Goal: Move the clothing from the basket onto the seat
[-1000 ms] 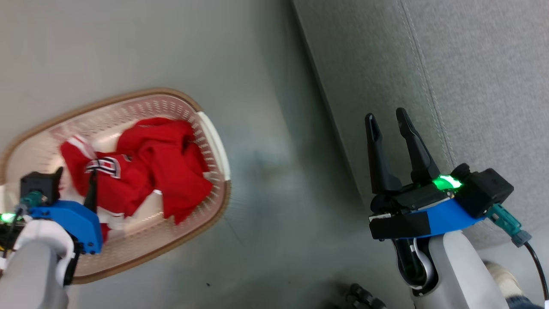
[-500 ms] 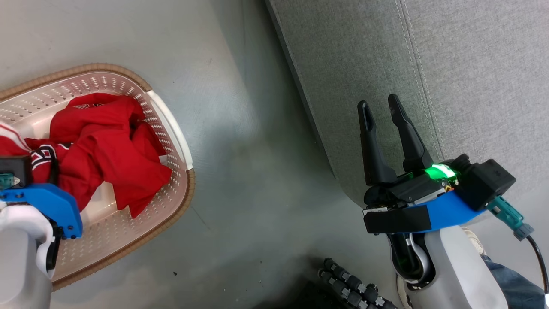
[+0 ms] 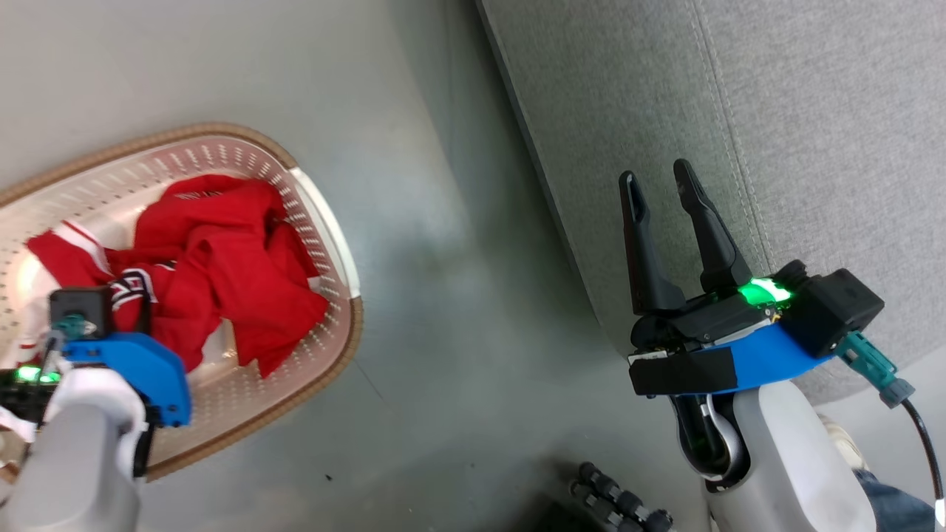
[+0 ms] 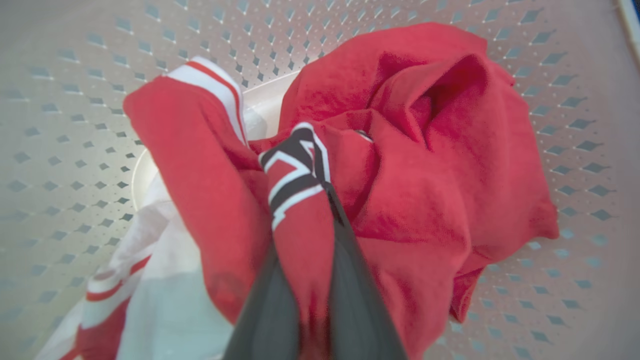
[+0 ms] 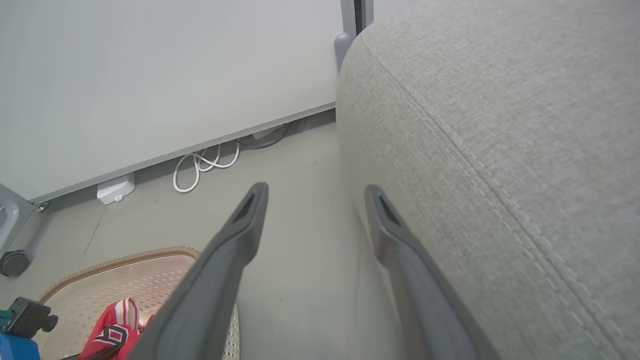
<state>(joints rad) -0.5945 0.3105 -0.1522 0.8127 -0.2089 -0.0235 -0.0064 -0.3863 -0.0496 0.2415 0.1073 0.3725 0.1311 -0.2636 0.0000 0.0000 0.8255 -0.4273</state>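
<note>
Now left gripper (image 4: 306, 207) clamped on clothing (image 4: 425, 165), open a second ago

I see the clothing (image 3: 214, 273) lying in the basket (image 3: 310, 369) on the floor (image 3: 458, 332) to my left, the seat (image 3: 776, 111) well apart on my right.

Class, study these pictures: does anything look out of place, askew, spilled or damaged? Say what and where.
Nothing is spilled or damaged. The clothing lies crumpled in the basket, one printed fold pinched in the shut left gripper. The only untidy thing is a white cable looped loose on the floor by the wall.
</note>
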